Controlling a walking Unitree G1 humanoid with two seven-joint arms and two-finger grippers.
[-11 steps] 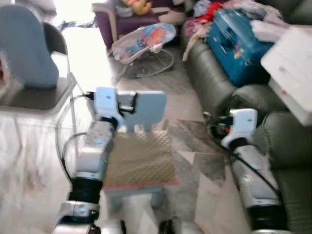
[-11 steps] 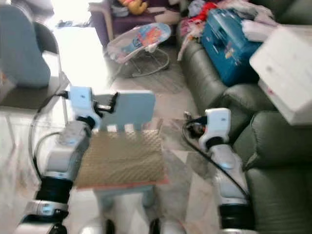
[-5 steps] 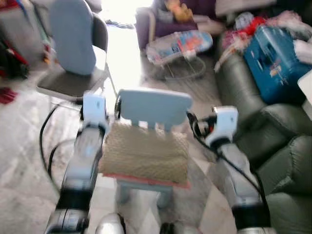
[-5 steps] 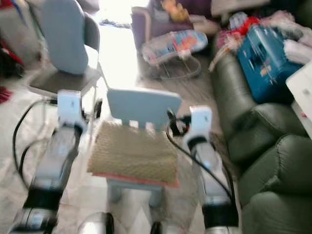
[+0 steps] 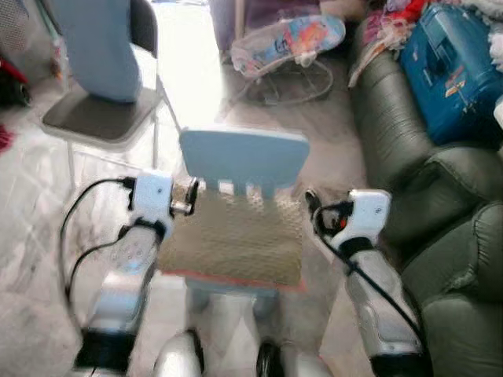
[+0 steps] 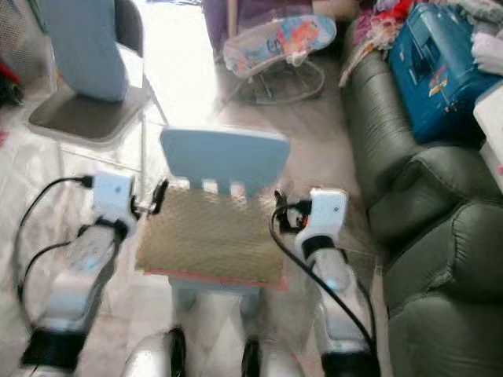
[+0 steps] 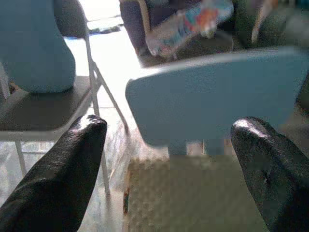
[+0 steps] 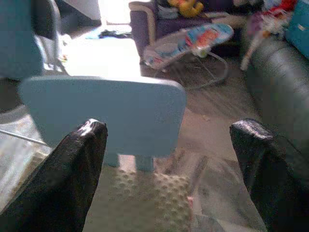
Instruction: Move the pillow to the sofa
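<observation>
The approach step is in hand: nothing has been grasped yet. The pillow [image 5: 234,239], a flat tan quilted pad with a reddish edge, is seen lying on the seat of a small pale-blue chair [image 5: 244,159] at the centre of the frame.

The left tool [image 7: 169,174] is held at the pillow's left edge and the right tool [image 8: 166,169] at its right edge. In both wrist views the black fingers are spread wide apart with nothing between them, and the pillow and chair back are framed in the gap.

The sofa [image 5: 452,228], dark green, runs down the right side of the frame, with a blue case [image 5: 452,67] on its far end.

The next move is judged to call for both tools to be lowered and brought in against the pillow's two sides, closed on it, and lifted clear of the chair. A turn to the right towards the bare sofa cushions would then be needed.
</observation>
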